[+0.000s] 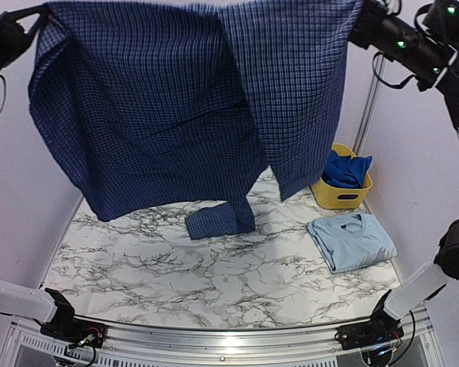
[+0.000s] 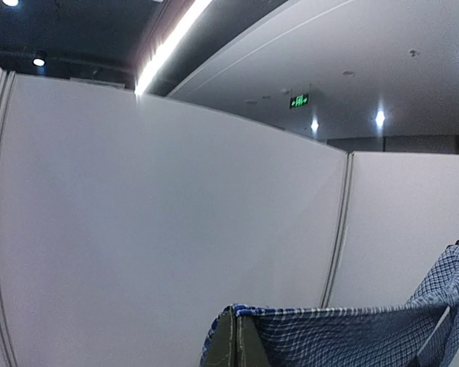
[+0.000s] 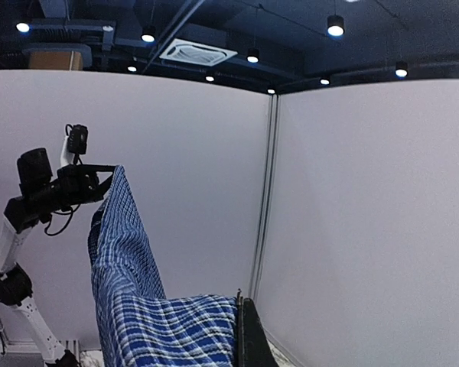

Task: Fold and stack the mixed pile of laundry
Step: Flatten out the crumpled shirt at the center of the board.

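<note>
The left gripper (image 1: 40, 15) and the right gripper (image 1: 358, 21) both pinch the check shirt (image 1: 161, 107), spread high over the far side of the table (image 1: 176, 275) (one sleeve (image 1: 218, 218) touches it). If a thin pinch slips, cloth may fall onto the folded T-shirt (image 1: 350, 241) at the right.

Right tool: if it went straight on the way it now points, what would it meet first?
Probably the white partition wall, near its seam; the checked shirt in the right tool runs off sideways. Depth unclear.

checked shirt (image 1: 153, 107) hung spread | pale T-shirt (image 1: 350, 241) folded | royal-blue piece (image 1: 346, 170) seemingly bunched
</note>
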`<state>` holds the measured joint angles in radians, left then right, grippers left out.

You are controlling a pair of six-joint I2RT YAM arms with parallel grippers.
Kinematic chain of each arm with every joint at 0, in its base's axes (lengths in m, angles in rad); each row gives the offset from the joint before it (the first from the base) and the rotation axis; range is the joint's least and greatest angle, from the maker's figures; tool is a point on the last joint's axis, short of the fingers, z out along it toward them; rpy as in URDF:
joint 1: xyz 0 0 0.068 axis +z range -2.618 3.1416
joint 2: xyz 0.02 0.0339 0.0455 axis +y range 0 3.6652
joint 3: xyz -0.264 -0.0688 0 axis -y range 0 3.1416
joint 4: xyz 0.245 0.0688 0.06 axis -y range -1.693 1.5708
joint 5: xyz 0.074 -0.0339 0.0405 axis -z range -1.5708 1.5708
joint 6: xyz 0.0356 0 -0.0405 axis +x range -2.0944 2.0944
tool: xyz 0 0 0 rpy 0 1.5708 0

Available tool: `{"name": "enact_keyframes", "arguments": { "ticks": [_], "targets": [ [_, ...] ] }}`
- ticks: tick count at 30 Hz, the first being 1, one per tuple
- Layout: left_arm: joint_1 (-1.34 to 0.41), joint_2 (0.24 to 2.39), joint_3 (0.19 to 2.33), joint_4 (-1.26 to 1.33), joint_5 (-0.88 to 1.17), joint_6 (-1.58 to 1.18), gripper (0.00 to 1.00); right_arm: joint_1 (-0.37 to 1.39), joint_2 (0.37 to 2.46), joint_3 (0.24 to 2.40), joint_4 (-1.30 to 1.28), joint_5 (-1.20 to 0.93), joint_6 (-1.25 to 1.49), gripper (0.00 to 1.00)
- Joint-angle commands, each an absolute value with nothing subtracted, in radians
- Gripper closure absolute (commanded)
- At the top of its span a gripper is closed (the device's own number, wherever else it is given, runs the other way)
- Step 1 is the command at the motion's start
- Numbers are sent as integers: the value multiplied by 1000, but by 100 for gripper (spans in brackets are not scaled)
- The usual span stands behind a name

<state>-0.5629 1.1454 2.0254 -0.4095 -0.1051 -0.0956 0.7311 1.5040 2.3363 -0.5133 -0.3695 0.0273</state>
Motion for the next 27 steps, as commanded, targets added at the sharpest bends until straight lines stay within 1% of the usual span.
{"name": "enact_keyframes", "arguments": {
  "ticks": [1,5,8,9,10,12,15,19,21,22,23,24,25,26,27],
  "targets": [
    [-565,1122,2109,-408,-12,-122,100,773,1455,2372,-450,-347,75,100],
    [-564,1143,2125,-413,-129,-132,100,774,1462,2370,-425,-323,80,100],
    [-565,1171,2072,-417,-265,-103,100,756,1472,2325,-445,-177,5,100],
    [-563,1184,2045,-415,-319,-92,100,728,1474,2293,-438,-147,2,100],
    [-562,1202,2021,-412,-359,-73,100,679,1474,2224,-425,-161,2,100],
    [-554,1252,1979,-405,-416,-40,100,555,1473,2085,-368,-246,48,100],
    [-481,1333,1871,-352,-420,-25,100,446,1501,1891,-273,-320,74,100],
    [-315,1495,1737,-256,-312,-83,100,371,1678,1845,-220,-368,101,99],
    [-264,1616,1744,-219,-292,-107,99,340,1844,1914,-240,-320,122,81],
    [-249,1724,1788,-233,-296,-100,89,326,1935,1989,-291,-308,121,69],
    [-244,1807,1853,-269,-334,-93,64,316,2031,2107,-369,-275,116,56],
    [-243,1877,1948,-310,-359,-92,37,306,2130,2237,-470,-246,112,44],
    [-241,1946,2023,-383,-370,-85,15,298,2215,2368,-605,-235,103,27],
    [-242,1998,2092,-424,-390,-82,3,295,2291,2488,-667,-226,100,7],
    [-242,2026,2133,-476,-408,-88,1,291,2336,2556,-739,-215,95,2]
  ]
}}
